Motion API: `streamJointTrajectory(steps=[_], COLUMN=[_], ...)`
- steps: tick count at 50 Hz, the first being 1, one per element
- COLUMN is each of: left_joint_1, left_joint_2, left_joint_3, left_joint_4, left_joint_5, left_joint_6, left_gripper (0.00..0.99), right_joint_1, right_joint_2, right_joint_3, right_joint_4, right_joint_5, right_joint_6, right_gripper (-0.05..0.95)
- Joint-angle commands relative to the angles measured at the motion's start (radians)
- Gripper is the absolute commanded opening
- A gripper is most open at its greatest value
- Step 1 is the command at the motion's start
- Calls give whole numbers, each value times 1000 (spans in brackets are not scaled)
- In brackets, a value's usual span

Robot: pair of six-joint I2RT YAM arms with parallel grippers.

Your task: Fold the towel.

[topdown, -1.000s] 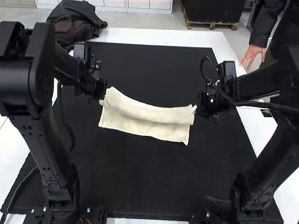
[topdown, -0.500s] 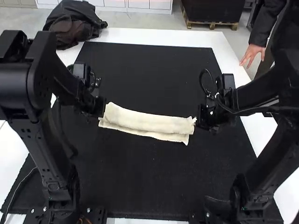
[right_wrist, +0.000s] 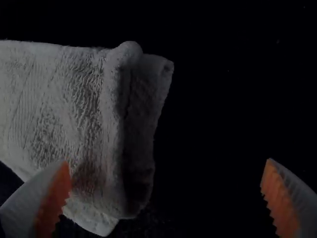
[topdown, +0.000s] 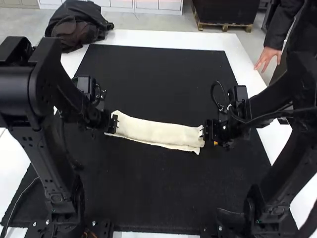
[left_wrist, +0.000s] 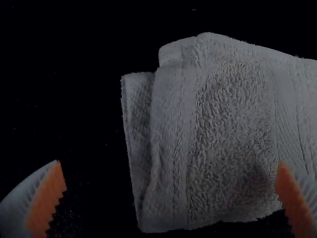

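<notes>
The towel (topdown: 158,133) lay folded in a strip, ctr of the high view. L gripper (left_wrist: 170,162) and R gripper (right_wrist: 167,160) were wide apart at its ends; prob. both needed to back off slowly, w/o dragging the top layer.

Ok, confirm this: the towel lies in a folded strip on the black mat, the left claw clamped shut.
Not shut: the left wrist view shows the left claw open, fingers apart. The towel does lie in a folded strip on the black mat.
</notes>
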Motion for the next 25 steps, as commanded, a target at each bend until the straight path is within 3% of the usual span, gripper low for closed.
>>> streamJointTrajectory(steps=[1, 11, 25], left_joint_1=[9, 9, 11], left_joint_2=[-44, -114, -183], left_joint_3=[6, 7, 9], left_joint_4=[6, 41, 43], left_joint_5=[-8, -3, -3], left_joint_6=[-11, -62, -68], left_gripper=[977, 972, 972], right_joint_1=[-14, -3, 48], right_joint_2=[-15, -32, -32], right_joint_3=[12, 33, 53], right_joint_4=[-6, -29, -30], right_joint_5=[15, 13, 10], right_joint_6=[-13, 1, 36], right_gripper=[898, 897, 895])
